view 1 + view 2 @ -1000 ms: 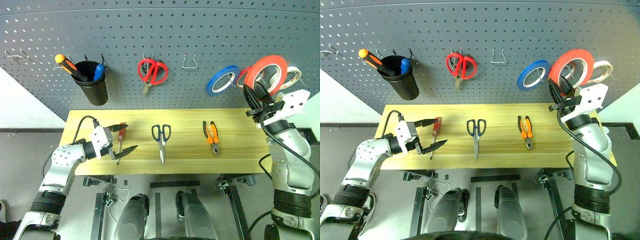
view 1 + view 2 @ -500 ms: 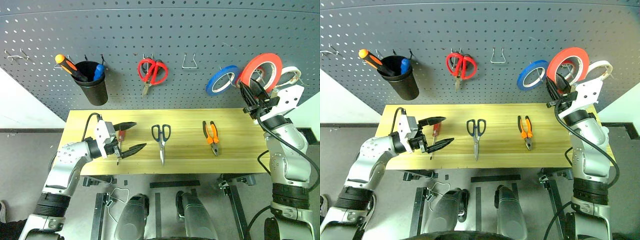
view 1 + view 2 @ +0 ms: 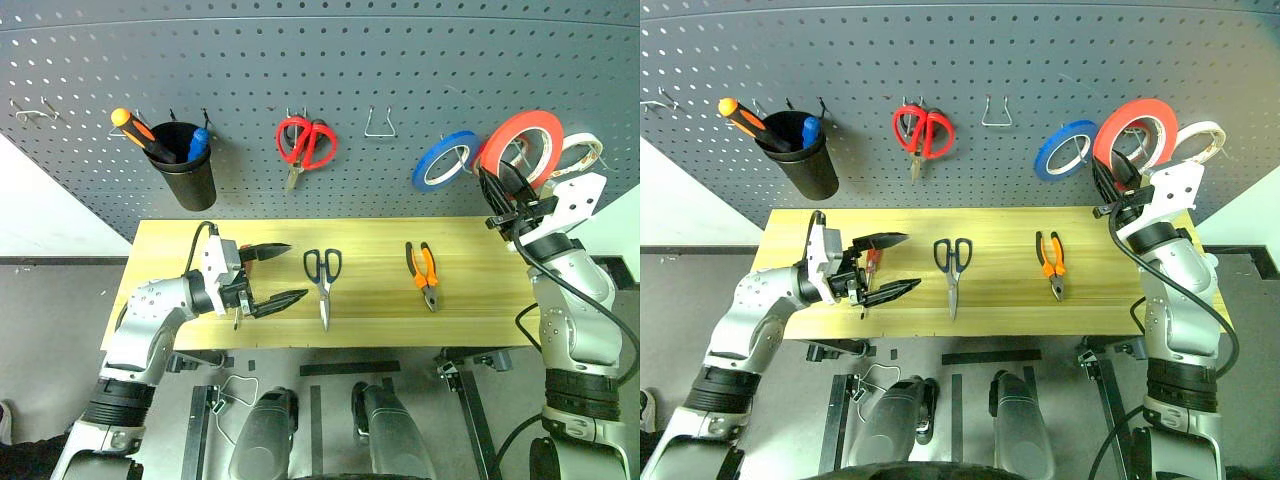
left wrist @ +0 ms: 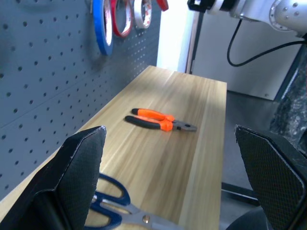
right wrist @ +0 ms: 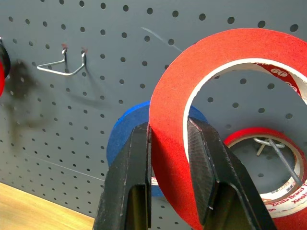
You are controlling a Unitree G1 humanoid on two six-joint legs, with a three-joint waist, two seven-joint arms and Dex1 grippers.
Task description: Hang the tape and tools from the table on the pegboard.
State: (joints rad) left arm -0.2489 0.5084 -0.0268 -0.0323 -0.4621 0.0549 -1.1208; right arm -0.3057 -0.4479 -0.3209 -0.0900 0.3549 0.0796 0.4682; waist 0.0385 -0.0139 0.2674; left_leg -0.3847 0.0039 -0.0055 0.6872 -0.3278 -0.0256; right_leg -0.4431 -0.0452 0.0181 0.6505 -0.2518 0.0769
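The red tape (image 3: 530, 117) is held up against the pegboard (image 3: 400, 60), between a blue ring (image 3: 445, 160) and a white ring (image 3: 582, 152). My right gripper (image 5: 168, 129) is shut on its lower rim. Behind it another red ring (image 5: 259, 139) hangs on a wire hook. My left gripper (image 3: 296, 270) is open and level, pointing right over the left of the table (image 3: 480, 300). The red-handled screwdriver (image 3: 872, 262) lies just under it, partly hidden. Blue-handled scissors (image 3: 322, 270) lie mid-table and the orange-handled pliers (image 3: 424, 268) to their right.
On the pegboard a black cup (image 3: 190, 170) holds an orange-handled screwdriver, and red-handled scissors (image 3: 305, 143) hang on a hook. An empty wire hook (image 3: 380, 125) sits right of them, another (image 3: 30, 112) at the far left.
My left gripper, still open, has moved right and slightly up over the screwdriver, turning to point more to the right. The right gripper keeps the tape at the board, hardly shifted.
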